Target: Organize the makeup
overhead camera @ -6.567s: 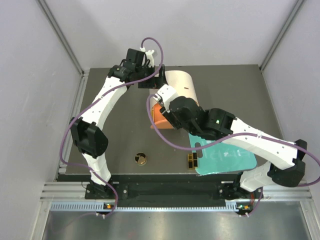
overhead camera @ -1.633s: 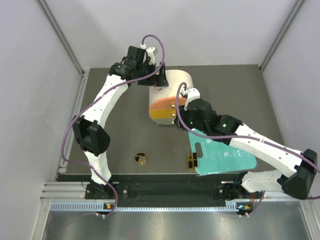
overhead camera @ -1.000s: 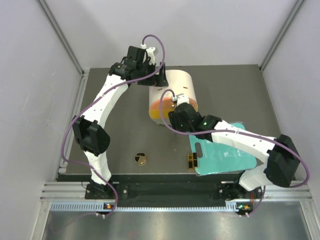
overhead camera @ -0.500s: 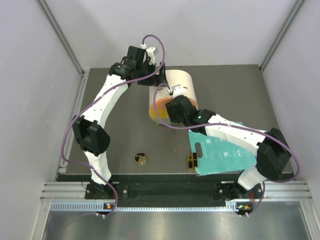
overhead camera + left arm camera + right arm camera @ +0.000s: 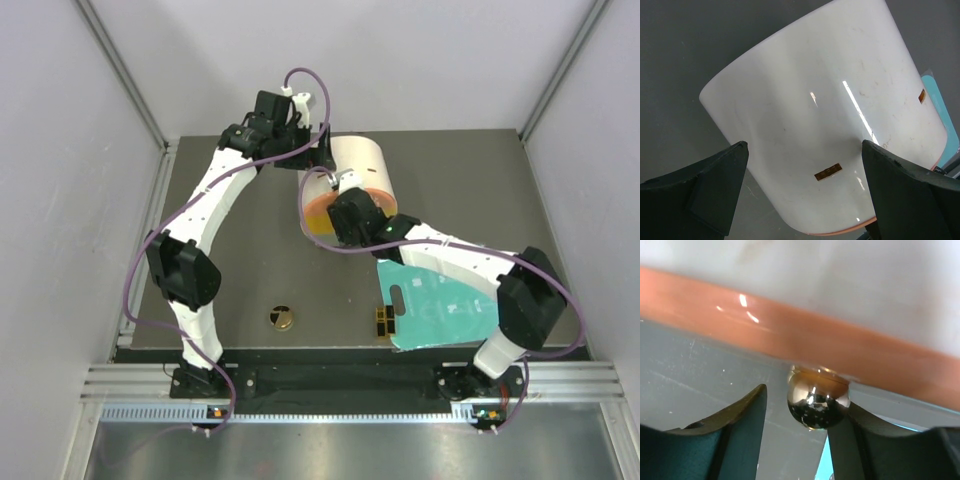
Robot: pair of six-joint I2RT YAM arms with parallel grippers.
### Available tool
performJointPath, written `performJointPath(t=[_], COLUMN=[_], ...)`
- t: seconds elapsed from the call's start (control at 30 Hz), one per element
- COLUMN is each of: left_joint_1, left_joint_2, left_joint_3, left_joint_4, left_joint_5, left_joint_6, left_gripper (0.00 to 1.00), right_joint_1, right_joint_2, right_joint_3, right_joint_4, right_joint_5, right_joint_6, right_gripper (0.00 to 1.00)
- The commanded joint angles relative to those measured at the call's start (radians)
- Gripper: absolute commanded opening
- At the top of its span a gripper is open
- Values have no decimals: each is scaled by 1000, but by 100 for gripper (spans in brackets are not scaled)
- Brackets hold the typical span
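The round gold-rimmed black compact (image 5: 282, 318) lies on the table near the front left. The small black-and-gold rectangular piece (image 5: 383, 322) lies beside the teal board. The two peach-beige tubes are out of view. My left gripper (image 5: 318, 158) (image 5: 804, 146) is open and over the side of the cream cylindrical box (image 5: 360, 170) (image 5: 825, 110), which lies on its side. My right gripper (image 5: 336, 216) (image 5: 802, 405) is open at the box's orange lid (image 5: 318, 212) (image 5: 805, 335). A shiny gold ball knob (image 5: 818, 400) sits between its fingers, against the right one.
The flat teal board (image 5: 445, 305) lies at the front right under my right arm. Its edge shows in the left wrist view (image 5: 940, 95). Grey walls close in the table on three sides.
My right gripper has moved down at the orange lid of the box. The left arm, compact and rectangular piece have not moved.
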Motion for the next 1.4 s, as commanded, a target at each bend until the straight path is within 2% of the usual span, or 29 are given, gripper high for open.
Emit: performJointPath(t=[0.0,0.07,0.1,0.2,0.33,0.83,1.37], left_joint_1=[-6,-6,-6,-6,-6,-6,-6], left_joint_2=[40,41,43,43,44,55,67], left_joint_3=[1,1,1,-2,1,10,15], left_joint_4=[-94,-96,-97,-97,-96,-90,-85], left_joint_5=[-44,-45,-45,-45,-45,-50,-42], left_joint_6=[50,52,52,50,50,38,30], left_gripper=[99,99,99,99,99,99,99], right_joint_1=[-32,-32,-32,-32,-32,-18,12], right_joint_2=[20,22,19,19,13,-115,-233], right_joint_3=[74,76,76,80,79,48,-85], right_joint_4=[91,97,100,98,91,12,-63], right_joint_5=[36,48,53,64,65,47,21], right_joint_6=[4,10,14,19,16,39,133], right_gripper=[47,45,32,16,1,0,0])
